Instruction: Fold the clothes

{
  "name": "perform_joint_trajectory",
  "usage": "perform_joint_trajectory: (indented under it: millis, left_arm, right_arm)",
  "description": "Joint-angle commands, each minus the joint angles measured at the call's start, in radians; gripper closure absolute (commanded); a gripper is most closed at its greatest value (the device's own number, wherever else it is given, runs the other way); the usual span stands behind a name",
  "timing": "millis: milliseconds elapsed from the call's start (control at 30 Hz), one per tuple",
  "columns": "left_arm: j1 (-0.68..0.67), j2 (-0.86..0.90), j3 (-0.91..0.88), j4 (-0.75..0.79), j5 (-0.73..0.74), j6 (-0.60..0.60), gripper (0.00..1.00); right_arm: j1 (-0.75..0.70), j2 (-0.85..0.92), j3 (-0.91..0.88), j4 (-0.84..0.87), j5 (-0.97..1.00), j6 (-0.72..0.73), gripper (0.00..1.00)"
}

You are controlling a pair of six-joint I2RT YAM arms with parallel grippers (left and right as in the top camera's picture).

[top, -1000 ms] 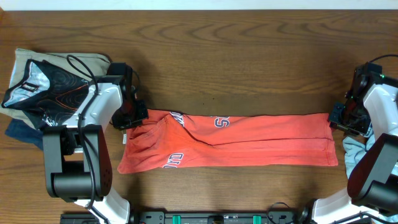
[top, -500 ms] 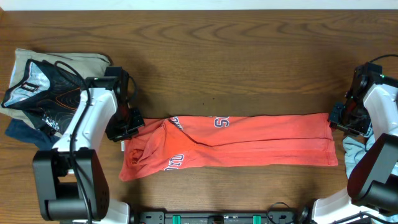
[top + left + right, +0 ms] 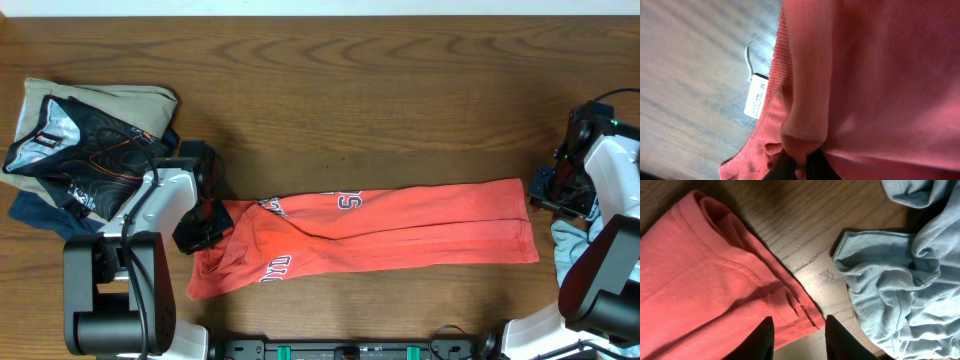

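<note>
From overhead, the coral-red short-sleeved T-shirt [image 3: 400,225], folded into a long band, is lying across the near half of the brown wooden table [image 3: 380,90], its navy-and-white lettering showing toward the left. The left gripper [image 3: 205,226] is sitting on the band's left end. The right gripper [image 3: 545,190] is hanging at the band's far right corner.

Only the left wrist view is showing the grip itself: the left gripper is pinched shut on a raised fold of the coral cloth, and a white neck tag [image 3: 756,97] marked M is lying on the wood just beside the ribbed collar.

Only the right wrist view is showing the right gripper's dark fingers [image 3: 762,340], which are standing partly apart with the stitched hem corner lying at the gap; bare wood is showing between them, and nothing is being clamped. A crumpled pale grey-blue shirt [image 3: 900,280] is lying near that corner, apart from it.

A heap of beige, black and navy garments [image 3: 70,140] is filling the table's far left corner. The table's far half is offering open wood.
</note>
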Motion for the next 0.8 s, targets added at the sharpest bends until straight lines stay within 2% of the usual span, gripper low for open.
perform_joint_trajectory:
  millis: [0, 33, 67, 133, 300, 567, 700, 767]
  left_arm:
    - [0.001, 0.0, -0.012, 0.015, -0.064, -0.039, 0.9]
    - [0.001, 0.0, -0.012, 0.023, -0.071, -0.039, 0.83]
    - [0.001, 0.0, -0.012, 0.032, -0.071, -0.039, 0.66]
    - [0.001, 0.0, -0.005, 0.042, -0.072, -0.03, 0.57]
    - [0.001, -0.006, 0.089, -0.026, -0.086, -0.013, 0.55]
    - [0.001, -0.069, 0.273, -0.161, -0.085, -0.013, 0.53]
    - [0.001, -0.135, 0.278, -0.167, -0.085, -0.013, 0.4]
    - [0.001, -0.157, 0.278, -0.179, -0.085, -0.013, 0.37]
  right_arm:
    - [-0.012, -0.002, -0.002, 0.0, -0.001, 0.01, 0.68]
    - [-0.012, -0.002, -0.002, 0.0, -0.001, 0.01, 0.68]
    - [-0.012, -0.002, -0.002, 0.0, -0.001, 0.01, 0.68]
    - [-0.012, -0.002, -0.002, 0.0, -0.001, 0.01, 0.67]
    - [-0.012, -0.002, -0.002, 0.007, -0.001, 0.009, 0.53]
    - [-0.012, 0.0, -0.005, 0.044, -0.039, -0.106, 0.38]
    - [-0.012, 0.0, -0.037, 0.101, -0.116, -0.226, 0.32]
    - [-0.012, 0.0, -0.062, 0.139, -0.125, -0.263, 0.3]
